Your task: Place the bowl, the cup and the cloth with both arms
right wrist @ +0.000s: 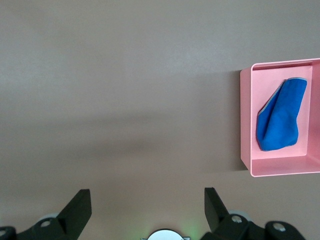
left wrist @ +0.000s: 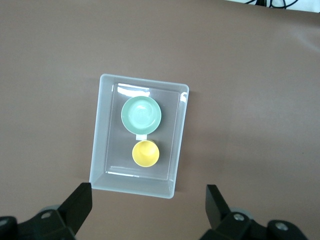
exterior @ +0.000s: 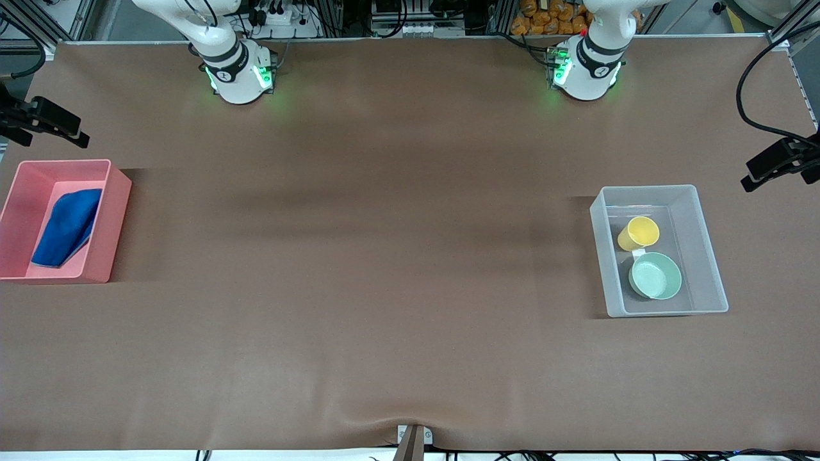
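The mint green bowl [exterior: 655, 276] [left wrist: 141, 115] and the yellow cup [exterior: 638, 233] [left wrist: 145, 153] sit side by side in a clear plastic bin [exterior: 711, 256] [left wrist: 100, 150] toward the left arm's end of the table. The bowl lies nearer to the front camera than the cup. The blue cloth [exterior: 67, 227] [right wrist: 280, 116] lies bunched in a pink bin [exterior: 115, 224] [right wrist: 245, 125] toward the right arm's end. My left gripper [left wrist: 148, 200] hangs open high over the table beside the clear bin. My right gripper [right wrist: 147, 200] is open high over bare table near its own base. Neither holds anything.
Brown mat [exterior: 384, 256] covers the whole table. Both arm bases [exterior: 237, 73] [exterior: 586, 70] glow green at the table's edge farthest from the front camera. My black grippers [exterior: 45, 121] [exterior: 778, 160] stick in over both ends.
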Robot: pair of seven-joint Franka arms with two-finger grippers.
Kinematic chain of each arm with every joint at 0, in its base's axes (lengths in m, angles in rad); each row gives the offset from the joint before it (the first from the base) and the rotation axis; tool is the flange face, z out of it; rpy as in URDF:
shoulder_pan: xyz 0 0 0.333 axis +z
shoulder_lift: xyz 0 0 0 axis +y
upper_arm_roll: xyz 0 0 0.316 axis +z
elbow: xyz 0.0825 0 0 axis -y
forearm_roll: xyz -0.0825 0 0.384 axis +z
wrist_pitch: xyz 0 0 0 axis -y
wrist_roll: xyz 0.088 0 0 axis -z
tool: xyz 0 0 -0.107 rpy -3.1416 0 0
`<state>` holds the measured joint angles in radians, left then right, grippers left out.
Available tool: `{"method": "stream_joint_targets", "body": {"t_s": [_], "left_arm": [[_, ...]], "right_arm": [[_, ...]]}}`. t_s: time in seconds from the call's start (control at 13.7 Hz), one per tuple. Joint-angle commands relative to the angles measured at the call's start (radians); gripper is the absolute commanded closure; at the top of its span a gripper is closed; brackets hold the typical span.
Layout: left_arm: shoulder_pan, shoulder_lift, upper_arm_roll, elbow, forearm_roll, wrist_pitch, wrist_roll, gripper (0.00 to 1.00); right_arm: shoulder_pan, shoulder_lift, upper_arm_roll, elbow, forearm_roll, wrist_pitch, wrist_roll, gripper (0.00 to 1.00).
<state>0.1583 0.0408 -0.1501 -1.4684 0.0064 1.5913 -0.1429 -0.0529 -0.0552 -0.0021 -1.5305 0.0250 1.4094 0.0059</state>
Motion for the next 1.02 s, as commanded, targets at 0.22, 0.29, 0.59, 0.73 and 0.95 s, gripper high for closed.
{"method": "stream_joint_targets", "body": {"t_s": [0.22, 0.29, 0.59, 0.73, 0.95], "left_arm": [[-0.156, -0.11, 0.165, -0.125, -0.023, -0.01, -0.047, 0.0], [-0.178, -0.124, 0.187, -0.142, -0.023, -0.01, -0.056, 0.0], [-0.215, -0.148, 0.193, -0.176, -0.022, -0.011, -0.141, 0.0], [-0.221, -0.144, 0.196, -0.17, -0.022, -0.016, -0.139, 0.0], [-0.243, -0.136, 0.208, -0.144, -0.009, -0.056, -0.124, 0.0]], "right_arm": [[-0.007, 0.009, -0.001, 0.021, 0.006, -0.012, -0.012, 0.0], [-0.007, 0.009, -0.001, 0.02, 0.004, -0.012, -0.012, 0.0], [-0.004, 0.011, -0.001, 0.018, 0.0, -0.001, -0.027, 0.0], [-0.005, 0.011, -0.001, 0.016, 0.0, 0.002, -0.044, 0.0], [-0.005, 0.011, -0.001, 0.015, 0.0, 0.002, -0.044, 0.0]]}}
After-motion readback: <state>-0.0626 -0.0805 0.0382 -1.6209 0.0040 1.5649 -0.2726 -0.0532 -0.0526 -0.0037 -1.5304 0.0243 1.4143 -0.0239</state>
